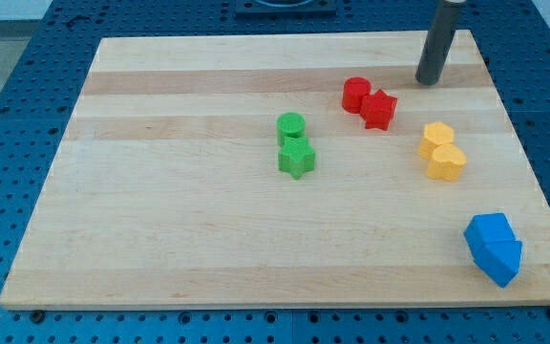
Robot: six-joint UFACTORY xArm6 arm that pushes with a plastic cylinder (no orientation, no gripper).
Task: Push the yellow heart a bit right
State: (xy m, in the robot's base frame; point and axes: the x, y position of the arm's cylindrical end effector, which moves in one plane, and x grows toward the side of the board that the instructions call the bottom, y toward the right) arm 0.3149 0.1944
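Pale wooden counter [189, 220] on blue pegboard. My tip [429, 82], bare rod holding nothing, stands at far right; yellow heart [446, 162] lies nearer, slightly right, touching second yellow block [437, 136].

Single raised view from beyond the wooden board [208, 239]'s bottom edge, angled down, whole board in frame.

The pale wooden board [160, 220] carries block pairs — green [294, 145], red [369, 102], yellow [442, 151], blue [494, 248], shapes perhaps unclear.
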